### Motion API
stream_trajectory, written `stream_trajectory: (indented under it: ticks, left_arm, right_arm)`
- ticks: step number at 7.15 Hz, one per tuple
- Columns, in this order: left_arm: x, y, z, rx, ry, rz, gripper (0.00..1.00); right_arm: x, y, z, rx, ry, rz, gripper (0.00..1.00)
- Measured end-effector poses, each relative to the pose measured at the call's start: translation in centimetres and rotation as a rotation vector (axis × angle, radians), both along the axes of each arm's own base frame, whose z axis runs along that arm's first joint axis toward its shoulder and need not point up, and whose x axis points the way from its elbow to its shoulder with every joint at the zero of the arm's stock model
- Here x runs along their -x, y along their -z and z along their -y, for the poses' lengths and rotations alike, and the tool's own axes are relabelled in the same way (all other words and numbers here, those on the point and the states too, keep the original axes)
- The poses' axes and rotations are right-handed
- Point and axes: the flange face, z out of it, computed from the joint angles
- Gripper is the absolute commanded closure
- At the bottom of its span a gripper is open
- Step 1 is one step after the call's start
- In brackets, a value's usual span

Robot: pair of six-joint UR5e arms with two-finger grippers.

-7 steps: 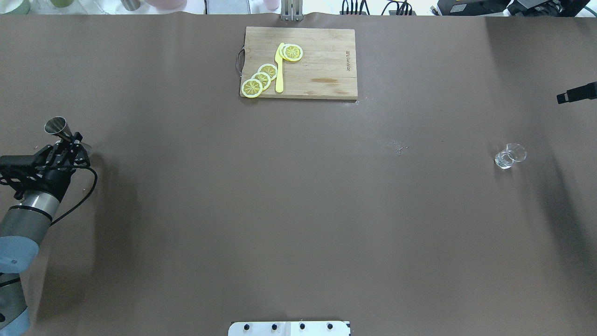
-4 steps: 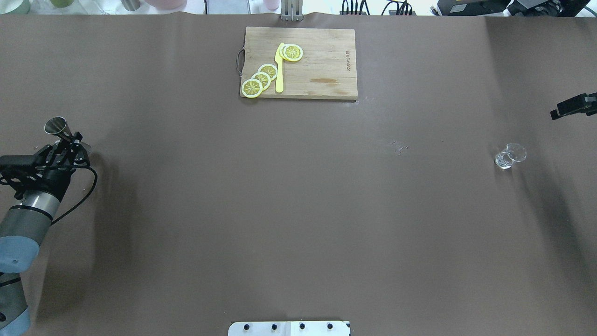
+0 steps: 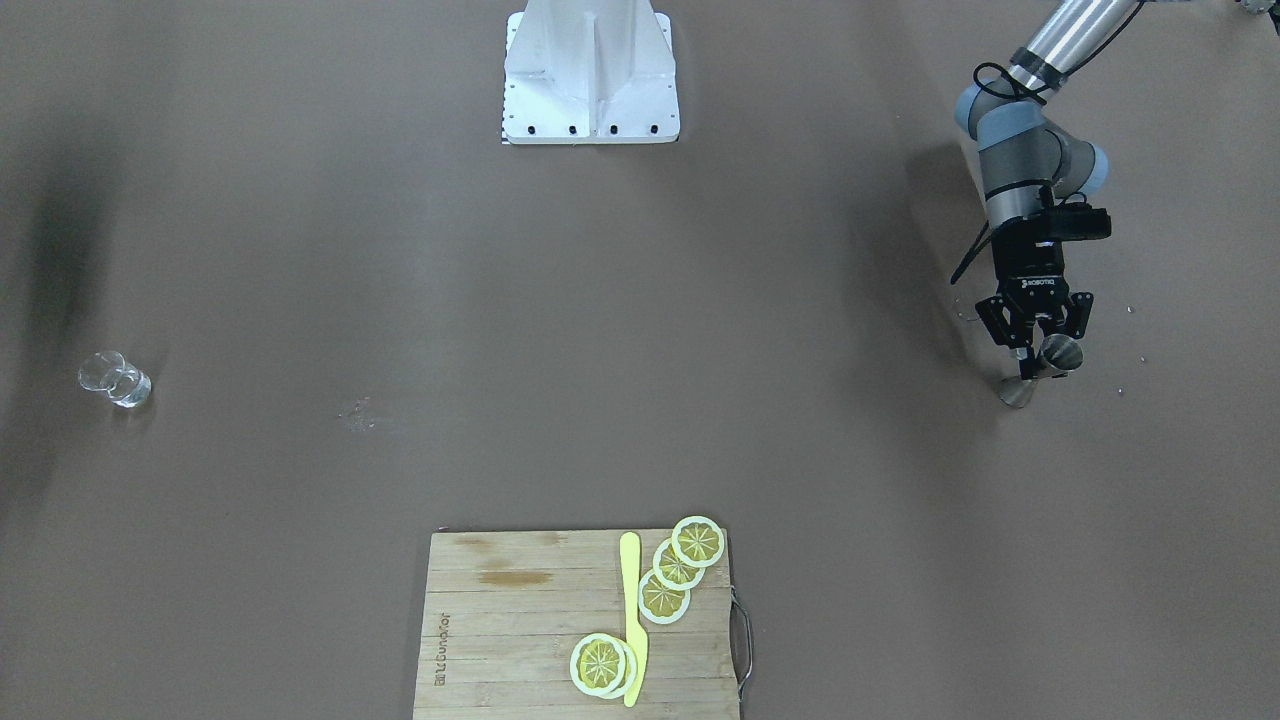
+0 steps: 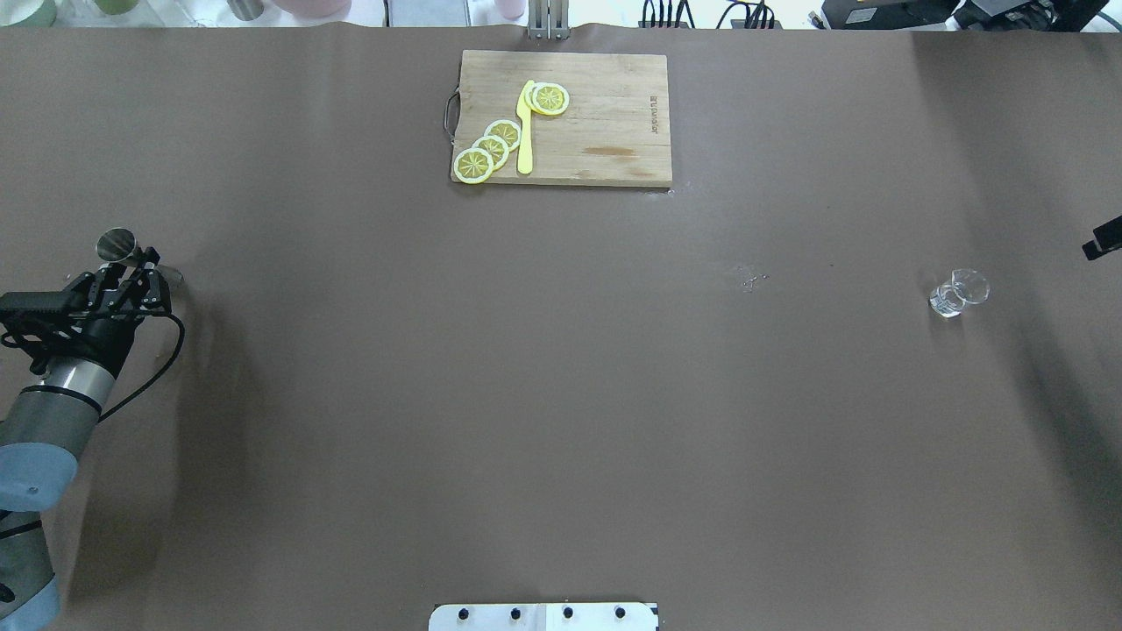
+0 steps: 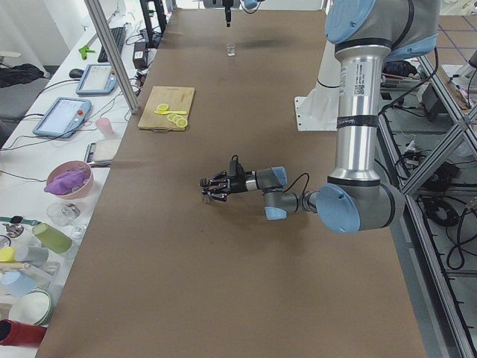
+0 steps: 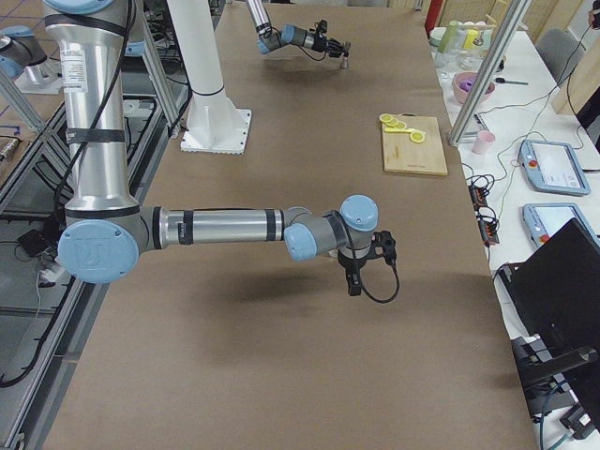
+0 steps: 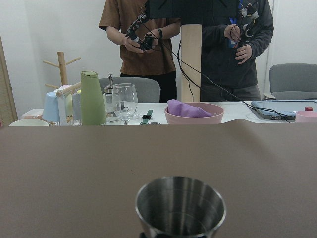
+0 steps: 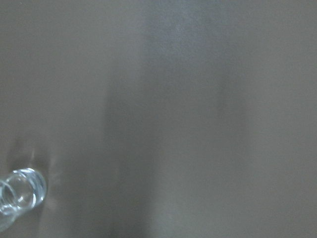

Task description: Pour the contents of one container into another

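The metal jigger (image 4: 116,243) stands upright at the table's far left edge, its lower cone (image 3: 1015,392) at the table surface. My left gripper (image 4: 140,263) (image 3: 1037,350) is part open around its narrow waist. The left wrist view shows only the jigger's open cup (image 7: 181,206). The clear glass tumbler (image 4: 957,294) (image 3: 115,380) stands alone at the far right. Only a black tip of my right gripper (image 4: 1103,244) shows at the overhead view's right edge, beyond the glass; I cannot tell whether it is open or shut. The right wrist view catches the glass (image 8: 17,196) at its lower left corner.
A wooden cutting board (image 4: 614,131) with lemon slices (image 4: 491,149) and a yellow knife (image 4: 525,127) lies at the far middle of the table. A few crumbs (image 4: 749,279) lie mid-table. The robot's base plate (image 4: 543,616) is at the near edge. People stand beyond the far edge.
The jigger's rim has shifted slightly rightward and toward the robot and looks smaller, with the left gripper still on it. The right gripper has slid down the overhead view's right edge, almost out of view.
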Motion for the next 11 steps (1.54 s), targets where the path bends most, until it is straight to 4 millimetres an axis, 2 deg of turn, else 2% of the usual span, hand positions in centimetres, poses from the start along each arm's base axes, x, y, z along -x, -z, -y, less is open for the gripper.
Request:
stream_trajectory:
  ticks: [1, 2, 3, 7, 11]
  left_arm:
    - [0.0, 0.1, 0.0, -0.001, 0.0, -0.002, 0.31]
    - [0.0, 0.1, 0.0, -0.001, 0.0, -0.003, 0.1]
    - [0.0, 0.2, 0.0, -0.002, -0.001, -0.004, 0.04]
    - [-0.1, 0.4, 0.0, -0.005, -0.001, -0.01, 0.03]
    - [0.3, 1.2, -0.3, -0.01, -0.005, -0.02, 0.03]
  right_arm:
    - [-2.2, -1.3, -1.5, -0.001, 0.009, 0.0, 0.0]
    - [-3.4, -2.2, -2.9, 0.004, 0.011, 0.002, 0.0]
    - [-4.1, -2.7, -3.7, 0.009, 0.007, 0.003, 0.0]
    - [-5.9, -1.9, -4.2, -0.004, -0.026, 0.011, 0.0]
    - [-6.0, -0.7, -3.8, 0.042, -0.028, 0.005, 0.0]
